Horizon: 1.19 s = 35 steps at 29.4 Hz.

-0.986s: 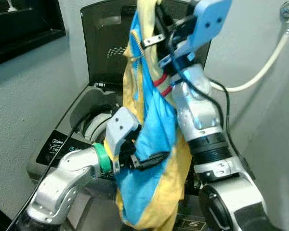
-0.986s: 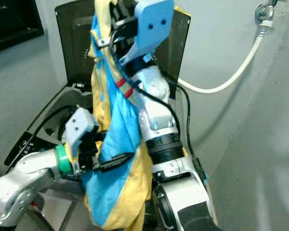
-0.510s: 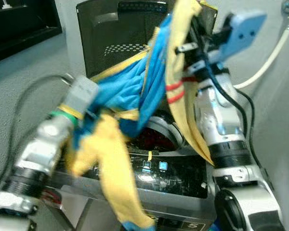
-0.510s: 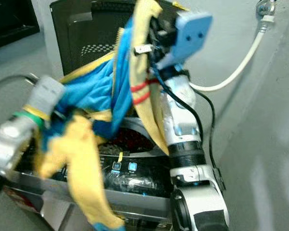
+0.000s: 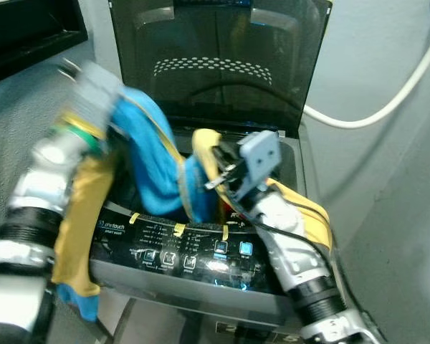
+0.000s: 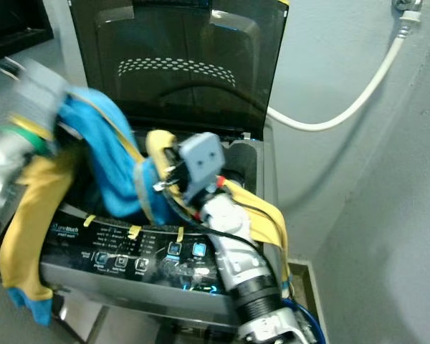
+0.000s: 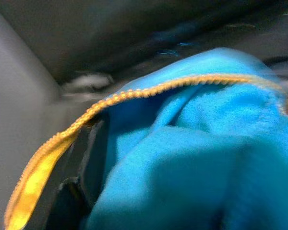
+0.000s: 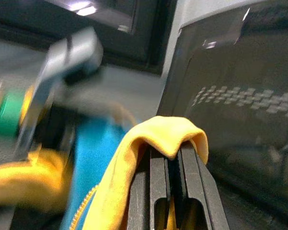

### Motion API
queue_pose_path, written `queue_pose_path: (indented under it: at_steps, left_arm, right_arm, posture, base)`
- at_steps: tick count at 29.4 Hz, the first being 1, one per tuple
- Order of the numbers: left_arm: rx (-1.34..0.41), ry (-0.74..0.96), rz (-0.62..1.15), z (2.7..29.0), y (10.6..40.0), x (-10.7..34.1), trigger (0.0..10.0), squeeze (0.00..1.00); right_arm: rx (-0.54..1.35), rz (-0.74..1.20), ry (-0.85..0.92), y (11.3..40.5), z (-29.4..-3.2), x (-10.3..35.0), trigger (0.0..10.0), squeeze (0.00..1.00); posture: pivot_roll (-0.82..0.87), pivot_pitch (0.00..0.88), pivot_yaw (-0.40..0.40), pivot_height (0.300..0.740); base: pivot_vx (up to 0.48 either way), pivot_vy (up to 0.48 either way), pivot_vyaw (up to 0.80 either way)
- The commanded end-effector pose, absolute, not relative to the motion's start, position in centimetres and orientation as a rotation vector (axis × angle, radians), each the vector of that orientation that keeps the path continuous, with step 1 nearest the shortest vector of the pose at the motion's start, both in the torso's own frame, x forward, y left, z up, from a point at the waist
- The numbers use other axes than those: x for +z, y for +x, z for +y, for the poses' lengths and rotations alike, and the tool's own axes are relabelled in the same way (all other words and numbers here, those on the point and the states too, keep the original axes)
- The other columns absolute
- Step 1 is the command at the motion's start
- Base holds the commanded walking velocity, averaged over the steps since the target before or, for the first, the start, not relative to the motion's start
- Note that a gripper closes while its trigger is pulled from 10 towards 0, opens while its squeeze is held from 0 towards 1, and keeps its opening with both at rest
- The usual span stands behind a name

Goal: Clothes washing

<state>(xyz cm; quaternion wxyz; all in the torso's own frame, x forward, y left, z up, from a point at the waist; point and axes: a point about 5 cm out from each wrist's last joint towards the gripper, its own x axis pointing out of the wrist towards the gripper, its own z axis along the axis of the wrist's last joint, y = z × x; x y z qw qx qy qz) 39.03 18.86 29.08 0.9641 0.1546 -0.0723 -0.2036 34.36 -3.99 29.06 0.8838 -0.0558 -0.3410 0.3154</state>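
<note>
Grey walls frame the washing machine (image 5: pixel 201 265), its dark lid (image 5: pixel 222 57) raised. I see the blue and yellow garment (image 5: pixel 147 172) strung over the open tub between both grippers. My right gripper (image 5: pixel 218 168) has its fingers pinched tight on a yellow fold. My left gripper (image 5: pixel 111 118) is buried in cloth; I cannot tell its fingers' state.

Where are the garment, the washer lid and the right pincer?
garment (image 5: pixel 147 154), left eye view, blue fleece fold.
washer lid (image 5: pixel 222 43), left eye view, dark raised panel.
right pincer (image 8: pixel 172 163), right wrist view, between fingertips, under yellow fabric.
</note>
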Motion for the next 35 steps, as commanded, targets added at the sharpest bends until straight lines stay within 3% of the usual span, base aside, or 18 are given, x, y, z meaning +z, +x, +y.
queue_pose_path:
  at_steps: [1, 3, 6, 12, 17, 24, 29, 35]
  left_arm:
    - [-0.585, 0.216, -0.172, 16.9, 37.9, 29.7, 10.0, 0.0]
    - [-0.75, 0.195, -0.193, 15.0, 35.9, 29.2, 10.0, 0.0]
    - [-0.81, 0.214, -0.216, 14.4, 34.8, 28.9, 10.0, 0.0]
    - [-0.683, 0.235, -0.235, 15.1, 33.7, 28.2, 10.0, 0.0]
    - [-0.675, 0.223, -0.255, 15.7, 31.9, 28.2, 10.0, 0.0]
    - [-0.96, 0.186, -0.292, 13.2, 27.5, 28.5, 10.0, 0.0]
    - [-1.003, 0.18, -0.285, 11.7, 27.5, 27.8, 10.0, 0.0]
    - [-0.897, 0.16, -0.279, 10.2, 30.3, 27.3, 10.0, 0.0]
  right_arm:
    - [0.631, -0.765, -0.086, 34.2, -4.1, 30.6, 10.0, 0.0]
    - [0.638, -0.785, -0.08, 34.1, -4.1, 31.2, 10.0, 0.0]
    - [0.644, -0.793, -0.078, 33.9, -4.2, 31.5, 10.0, 0.0]
    - [0.606, -0.794, -0.068, 33.9, -5.1, 31.6, 10.0, 0.0]
    - [0.595, -0.797, -0.054, 33.9, -5.2, 31.8, 10.0, 0.0]
    - [0.73, -0.915, -0.017, 32.5, -3.3, 35.7, 10.0, 0.0]
    - [0.855, -0.971, 0.039, 31.5, -2.2, 38.2, 10.0, 0.0]
    - [0.996, -1.005, 0.109, 30.5, -1.2, 40.0, 10.0, 0.0]
  posture:
    - [-0.03, 0.057, 0.076, 0.74]
    - [-0.04, 0.054, 0.078, 0.74]
    - [-0.04, 0.06, 0.078, 0.74]
    - [0.0, 0.057, 0.073, 0.74]
    - [0.02, 0.063, 0.07, 0.74]
    - [0.03, 0.066, 0.065, 0.74]
    - [0.02, 0.063, 0.06, 0.74]
    - [0.02, 0.061, 0.055, 0.74]
  base:
    - [0.0, 0.0, 0.0]
    - [0.0, 0.0, 0.0]
    - [0.0, 0.0, 0.0]
    - [0.0, 0.0, 0.0]
    - [0.0, 0.0, 0.0]
    - [0.0, 0.0, 0.0]
    - [0.0, 0.0, 0.0]
    - [0.0, 0.0, 0.0]
